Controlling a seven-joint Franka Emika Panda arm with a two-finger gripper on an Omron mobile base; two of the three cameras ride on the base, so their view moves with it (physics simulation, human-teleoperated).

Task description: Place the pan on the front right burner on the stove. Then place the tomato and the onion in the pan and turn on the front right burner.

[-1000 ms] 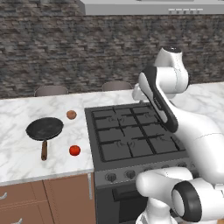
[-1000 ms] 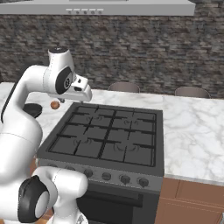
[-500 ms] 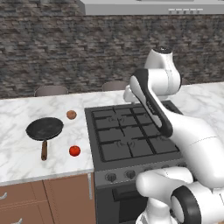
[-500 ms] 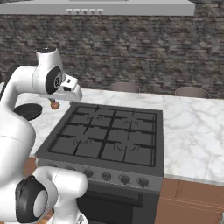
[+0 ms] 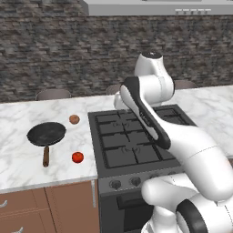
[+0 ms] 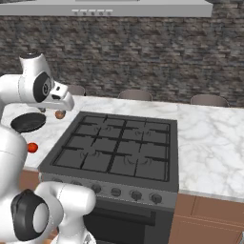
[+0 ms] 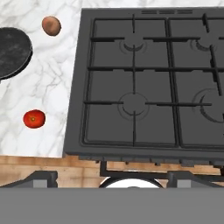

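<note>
Swinging left since the earlier pictures, your arm has carried its wrist from above the stove's middle to above the stove's [image 5: 136,136] front left part, while everything on the worktop [image 5: 18,159] lies where it did. Your hand [image 7: 111,177] hangs high with its fingers spread wide and nothing between them; its tips [image 7: 43,178] sit far apart at the bottom of the hand view.

From that view, the grates fill the centre and right. The tomato [image 7: 34,118] lies at about nine o'clock on the marble, the onion [image 7: 51,25] at about eleven, and the pan [image 7: 13,52] at about ten, cut off by the left edge.

In the left base view, the pan [image 5: 46,134] rests on the worktop well left of the stove, its brown handle [image 5: 46,156] pointing toward the front edge, at six o'clock from the bowl. So the long axis runs front to back, and your hand needs to travel further left and down to reach it. The front right burner [image 5: 175,148] stands bare, mostly behind the arm.
</note>
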